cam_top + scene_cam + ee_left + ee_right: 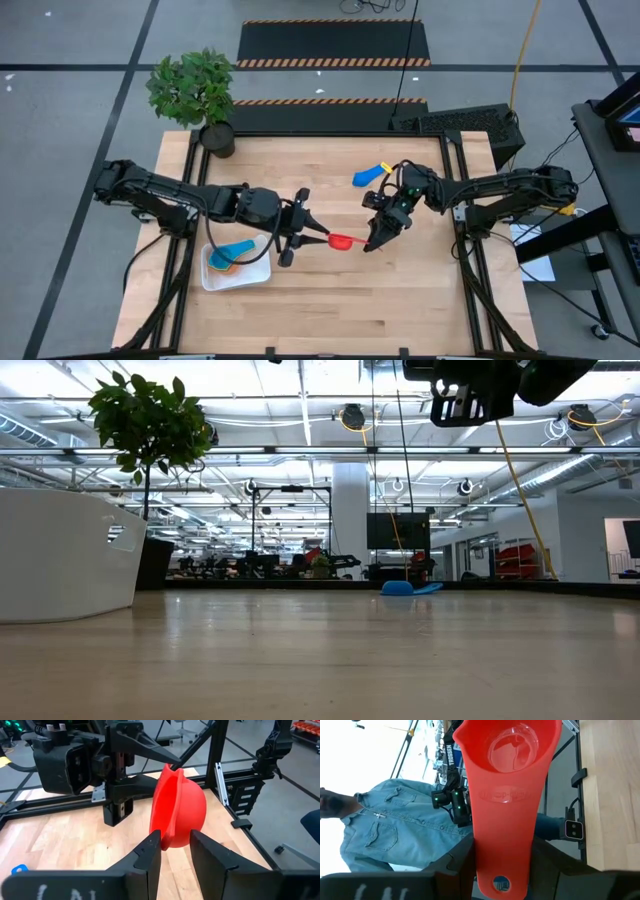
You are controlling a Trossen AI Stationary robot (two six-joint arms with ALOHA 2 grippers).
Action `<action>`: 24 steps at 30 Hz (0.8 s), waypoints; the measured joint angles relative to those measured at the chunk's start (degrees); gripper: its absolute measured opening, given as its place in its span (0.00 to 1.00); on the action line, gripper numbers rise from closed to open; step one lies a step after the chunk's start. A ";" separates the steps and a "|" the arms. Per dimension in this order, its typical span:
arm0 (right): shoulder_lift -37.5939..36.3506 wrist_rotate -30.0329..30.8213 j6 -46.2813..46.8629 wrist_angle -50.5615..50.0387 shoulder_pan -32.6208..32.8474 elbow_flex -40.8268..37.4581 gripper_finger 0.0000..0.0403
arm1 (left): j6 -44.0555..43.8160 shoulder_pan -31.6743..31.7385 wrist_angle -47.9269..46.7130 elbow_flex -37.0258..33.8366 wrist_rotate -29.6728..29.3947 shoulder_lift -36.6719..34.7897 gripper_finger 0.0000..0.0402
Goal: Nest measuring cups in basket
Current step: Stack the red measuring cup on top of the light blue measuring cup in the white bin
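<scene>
A red measuring cup (343, 241) hangs over the table's middle between my two grippers. My left gripper (318, 237) is open around the edge of its bowl, and my right gripper (372, 243) is shut on its handle. The white basket (222, 281) lies near the left arm, with a light blue cup (233, 250) and an orange cup (224, 265) in it. A dark blue cup (366, 178) and a yellow cup (385, 168) lie on the table behind the right gripper. My left gripper has the near edge of the red cup's bowl (176, 839) between its two open fingers, one finger on the open rim side, one on the rounded outside. The fingers come level from the table's left. The cup is lifted clear and turned on its side. My right gripper pinches the red cup's flat handle (503, 851) by its two long edges, near the free end with the hole. The fingers come level from the table's right and lie along the handle. The bowl (512, 745) points away from the gripper.
A potted plant (195, 90) stands at the table's far left corner. A person in a denim shirt (385, 835) stands at the table's near side. Bare wood lies along the near edge and at the near right.
</scene>
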 joint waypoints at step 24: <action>-0.09 4.44 -1.42 0.07 -0.01 0.05 0.51 | -0.48 0.00 -0.11 -0.04 -2.97 0.04 0.02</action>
